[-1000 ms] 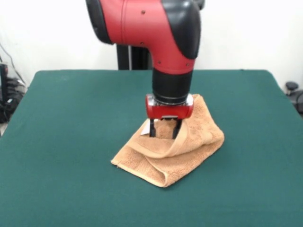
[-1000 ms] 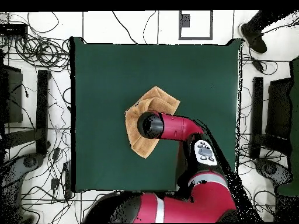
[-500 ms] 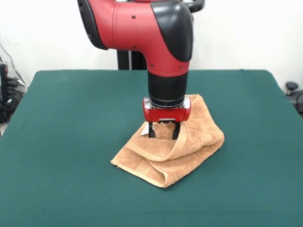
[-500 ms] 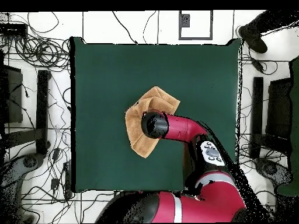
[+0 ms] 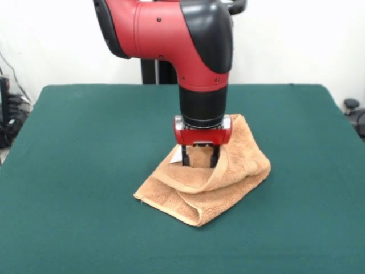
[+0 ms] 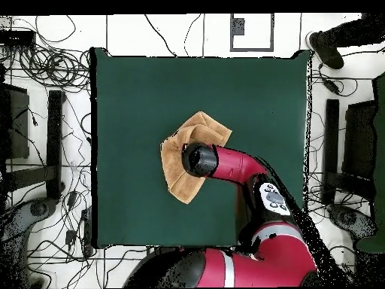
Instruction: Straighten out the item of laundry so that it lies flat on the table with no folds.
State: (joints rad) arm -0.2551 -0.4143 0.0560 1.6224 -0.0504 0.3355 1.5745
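Tan-orange terry, soft and limp, is seen in the towel (image 5: 214, 185), which is heaped in folds at the middle of the green table (image 5: 85, 171); it is judged light and best pinched by an edge or corner; the gripper (image 5: 200, 162) is planted in the upper fold, jaws parted around a ridge of cloth, not yet clenched; against half a second earlier, the gripper is set slightly lower.
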